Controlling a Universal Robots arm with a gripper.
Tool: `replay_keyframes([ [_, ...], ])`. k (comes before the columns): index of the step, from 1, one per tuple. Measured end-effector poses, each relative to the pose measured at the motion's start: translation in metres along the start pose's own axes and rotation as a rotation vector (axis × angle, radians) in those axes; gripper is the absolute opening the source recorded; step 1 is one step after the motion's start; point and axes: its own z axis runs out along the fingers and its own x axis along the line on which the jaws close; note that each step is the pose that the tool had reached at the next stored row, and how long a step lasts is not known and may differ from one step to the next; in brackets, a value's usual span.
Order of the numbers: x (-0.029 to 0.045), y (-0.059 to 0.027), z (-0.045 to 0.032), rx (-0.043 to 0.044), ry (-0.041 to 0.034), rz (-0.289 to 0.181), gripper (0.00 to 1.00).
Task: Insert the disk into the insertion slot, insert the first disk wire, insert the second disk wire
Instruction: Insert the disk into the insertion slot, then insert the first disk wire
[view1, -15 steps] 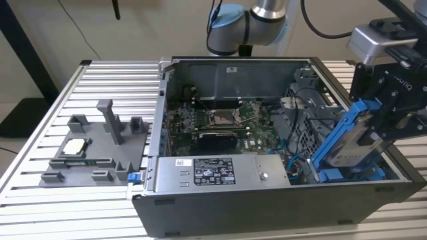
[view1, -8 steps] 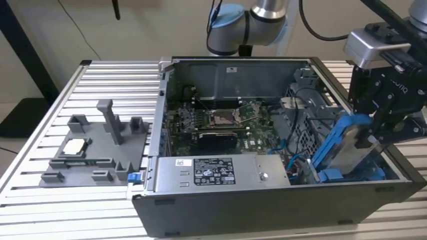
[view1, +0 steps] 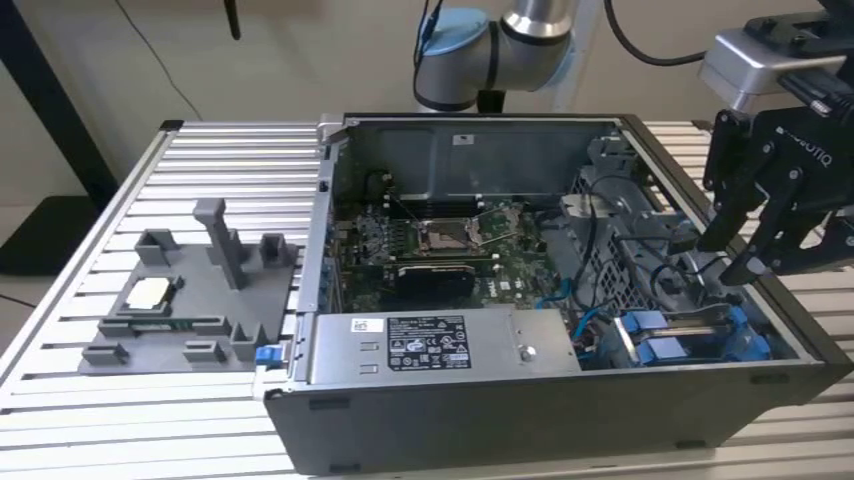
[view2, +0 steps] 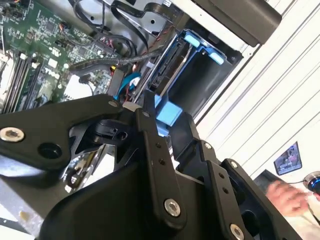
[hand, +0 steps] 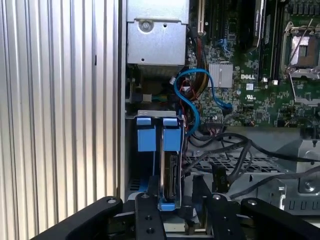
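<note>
The jaws of the gripper (view1: 729, 258) stand spread, with both fingers higher than the disk (hand: 170, 172); they do not touch it. The disk stands on its edge inside the insertion slot (view1: 674, 340), in its blue carrier, at a corner of the open computer case (view1: 534, 420). Just beside it, a blue cable (hand: 192, 100) curls over the green motherboard (hand: 250, 75). The grey power-supply box (view1: 427, 345) lies near, toward the exterior view's left.

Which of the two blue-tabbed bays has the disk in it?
The bay beside the cables, with the disk standing in it; the other bay, against the case wall, looks empty.
</note>
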Motion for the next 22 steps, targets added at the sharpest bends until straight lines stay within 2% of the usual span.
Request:
replay_keyframes([
  [6,-0.0057,0.0075,0.0002,0.0005,-0.0024,0.001,0.41],
  [22,-0.0065,0.0080,0.0001,0.0019,-0.0020,0.001,0.41],
])
